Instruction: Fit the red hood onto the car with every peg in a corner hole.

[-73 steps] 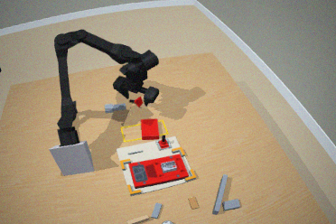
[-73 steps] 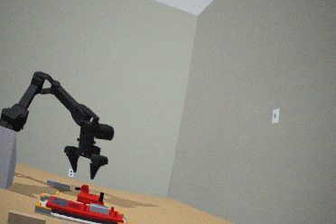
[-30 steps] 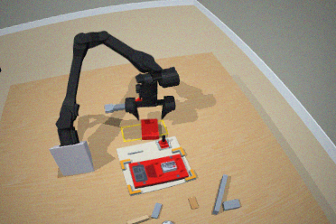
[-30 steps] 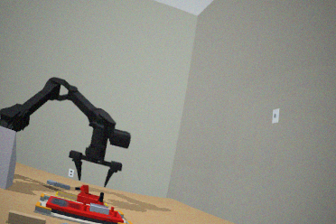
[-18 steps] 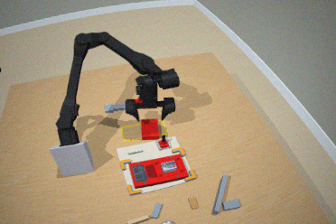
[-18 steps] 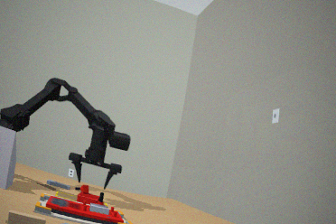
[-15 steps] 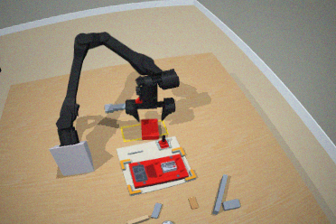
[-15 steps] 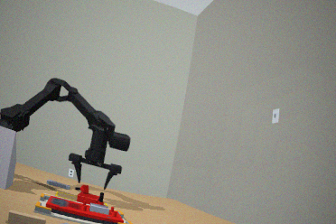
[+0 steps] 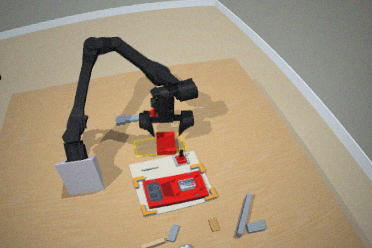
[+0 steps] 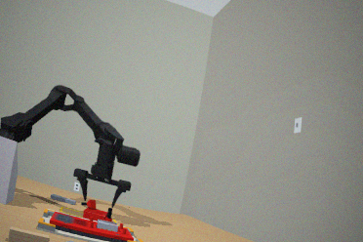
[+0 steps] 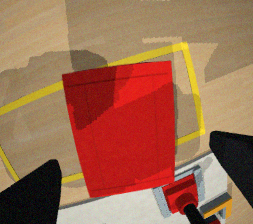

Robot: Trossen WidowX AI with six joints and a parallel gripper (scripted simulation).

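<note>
The red hood lies across the yellow outline on the table, behind the jig, roof up. My gripper is open and empty, pointing down above the hood. In the wrist view one finger stands to each side of the hood, with a gap on both sides. The red chassis sits in the jig between orange corner brackets, with the grey engine block on its deck. The pegs are too small to tell clearly. The hood's corner holes do not show.
The yellow outline is flat on the table. A small red part with a black upright stem stands on the jig's white board near the hood. A grey piece lies behind left. Grey bars and an orange block lie in front.
</note>
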